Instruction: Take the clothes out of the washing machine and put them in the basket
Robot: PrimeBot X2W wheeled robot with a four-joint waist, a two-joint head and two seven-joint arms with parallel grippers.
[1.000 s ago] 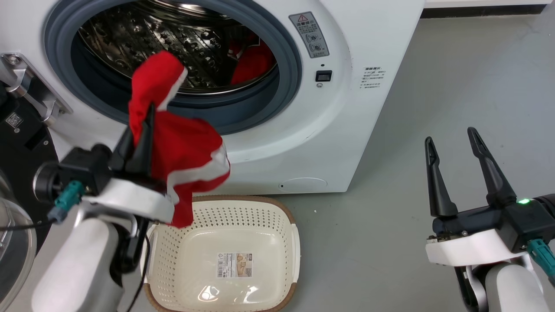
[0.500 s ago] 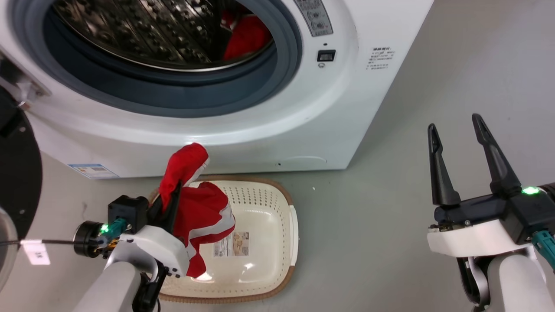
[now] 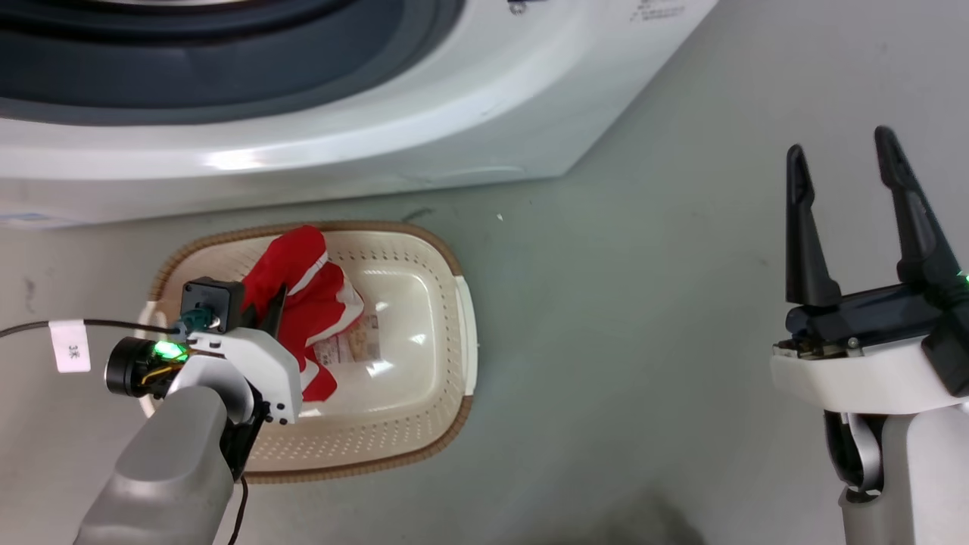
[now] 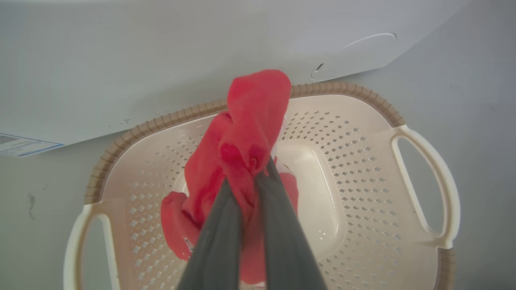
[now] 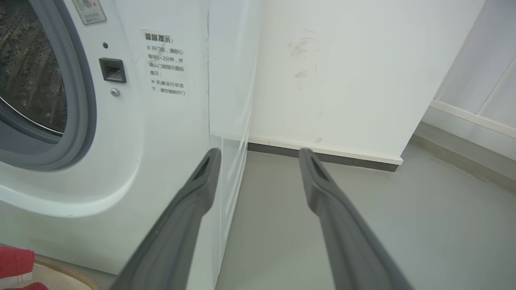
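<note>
1. The left gripper (image 3: 278, 299) is low over the basket (image 3: 394, 443), its jaws closed tight on a bunched fold of a red jersey (image 3: 303, 265) with white trim.
2. In the left wrist view the pinched fold of the jersey (image 4: 258, 104) stands up above the fingertips, and the rest hangs down inside the basket (image 4: 354, 169).
3. In the head view the hanging cloth partly covers the label (image 3: 357, 344) on the basket's bottom. Whether it rests there cannot be told.
4. The basket stands on the grey floor (image 3: 643, 303), just in front of the white washing machine (image 3: 378, 144).
5. The right gripper (image 3: 839, 144) hangs well to the right over bare floor. Its jaws are spread wide and hold nothing.
6. The right wrist view looks between the parted fingers (image 5: 193, 193) at the machine's front corner, with its grey rubber ring (image 5: 86, 100) and perforated drum (image 5: 32, 80).
</note>
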